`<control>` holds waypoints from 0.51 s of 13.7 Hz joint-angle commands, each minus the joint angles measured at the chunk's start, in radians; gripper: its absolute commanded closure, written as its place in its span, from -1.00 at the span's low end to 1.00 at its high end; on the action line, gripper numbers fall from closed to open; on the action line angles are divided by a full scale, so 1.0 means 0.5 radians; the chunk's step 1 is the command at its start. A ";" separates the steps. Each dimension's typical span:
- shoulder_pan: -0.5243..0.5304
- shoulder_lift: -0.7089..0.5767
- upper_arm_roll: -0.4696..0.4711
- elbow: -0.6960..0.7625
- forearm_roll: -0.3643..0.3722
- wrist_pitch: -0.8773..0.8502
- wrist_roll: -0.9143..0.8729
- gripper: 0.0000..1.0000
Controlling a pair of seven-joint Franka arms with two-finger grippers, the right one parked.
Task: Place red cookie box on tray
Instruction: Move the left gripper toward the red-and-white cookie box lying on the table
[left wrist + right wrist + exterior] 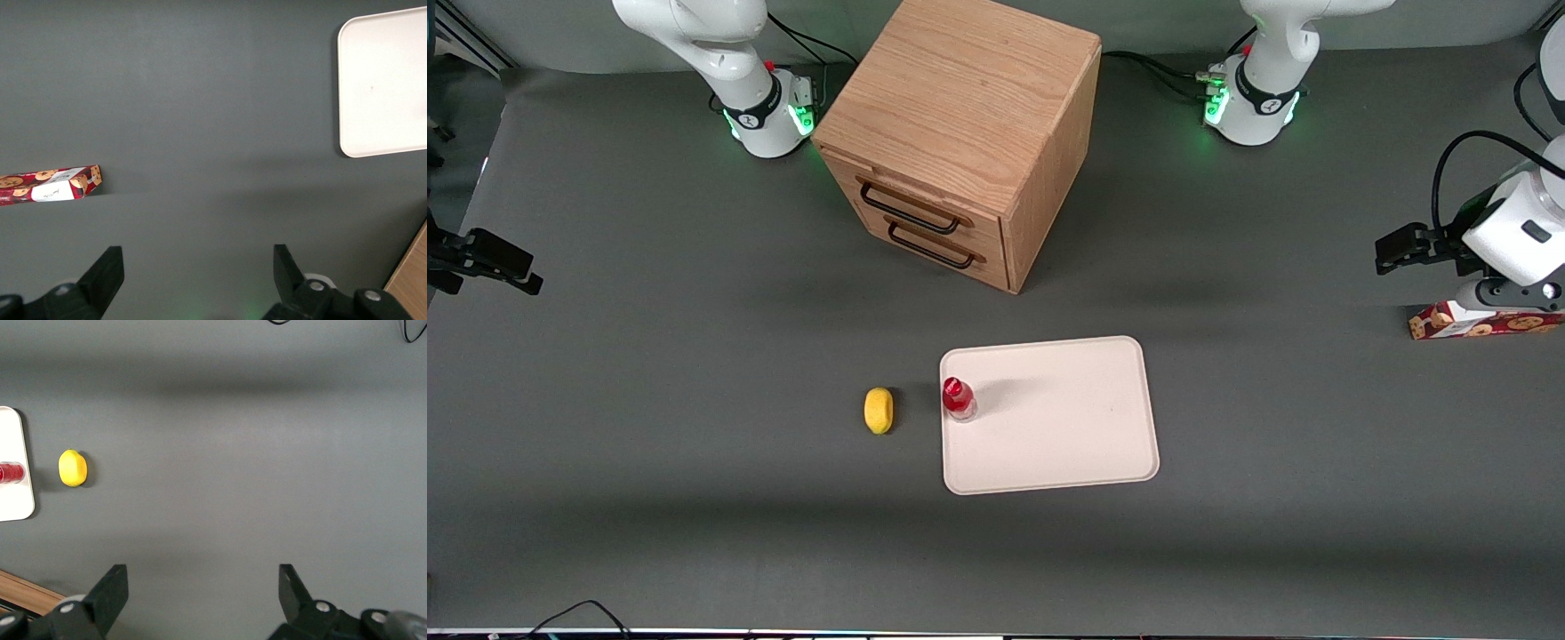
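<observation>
One grey table (694, 444) beneath the wide-apart jaws of the gripper (197, 280).

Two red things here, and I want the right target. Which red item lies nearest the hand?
The red cookie box, lying flat on the table well below the open hand and off to one side. The small red-capped bottle stands upright on the tray, much farther off.

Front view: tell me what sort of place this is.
Probably a robot lab tabletop: arm bases bolted to a grey-covered table, staged props like the tray and red cookie box, and the open gripper raised above bare table.
</observation>
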 commanded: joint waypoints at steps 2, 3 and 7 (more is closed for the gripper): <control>-0.012 0.016 0.001 0.052 -0.004 -0.057 -0.006 -1.00; -0.009 0.016 0.001 0.052 -0.004 -0.057 0.001 -1.00; -0.009 0.016 0.004 0.052 -0.004 -0.073 0.010 -1.00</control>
